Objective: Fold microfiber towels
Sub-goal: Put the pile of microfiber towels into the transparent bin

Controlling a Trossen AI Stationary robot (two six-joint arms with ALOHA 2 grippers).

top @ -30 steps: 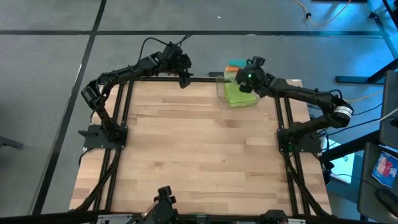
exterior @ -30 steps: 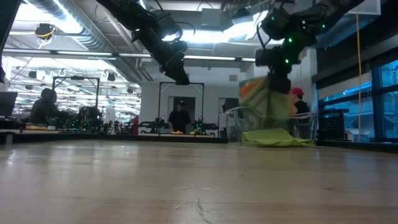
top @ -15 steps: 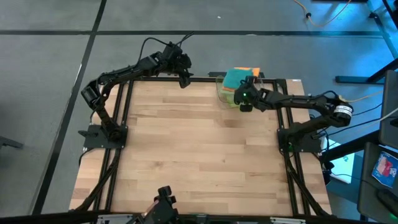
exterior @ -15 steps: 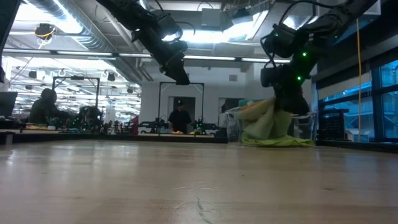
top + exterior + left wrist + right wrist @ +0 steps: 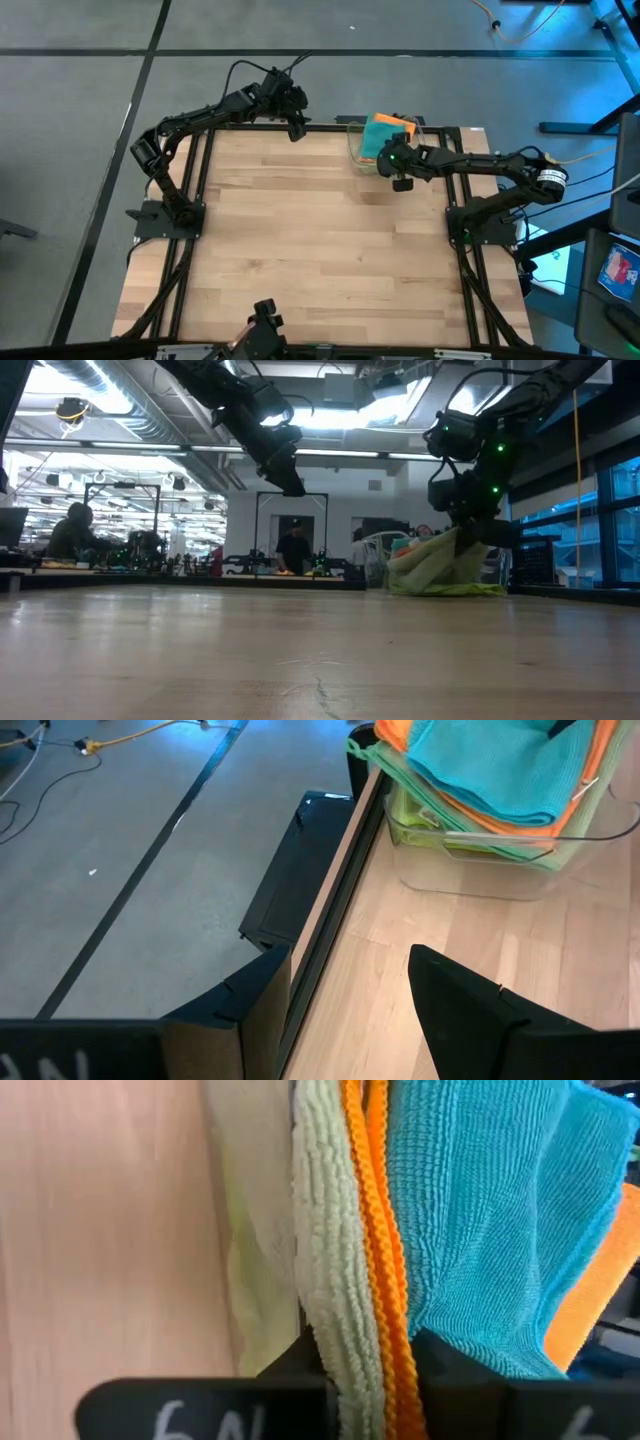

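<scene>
Now, here is how things are sitting.
Right pincer [image 5: 402, 183]: it is hanging low over the far right part of the table [image 5: 320, 250], and its fingers are squeezing together on the edges of the stacked towels.
Towels in the right pincer: it is pinching a pale green towel [image 5: 335, 1280] and an orange towel [image 5: 385, 1260] between its fingers, and a teal towel [image 5: 480, 1210] is lying right beside them.
Rest of the towels: they are trailing from the pincer back into the clear bin [image 5: 490, 860] just behind it, teal on top, orange under it, green at the bottom.
Left pincer [image 5: 297, 128]: it is waiting up in the air over the far edge of the table, well apart from the bin, with its fingers apart and holding nothing.
Room behind: people are standing far off.
</scene>
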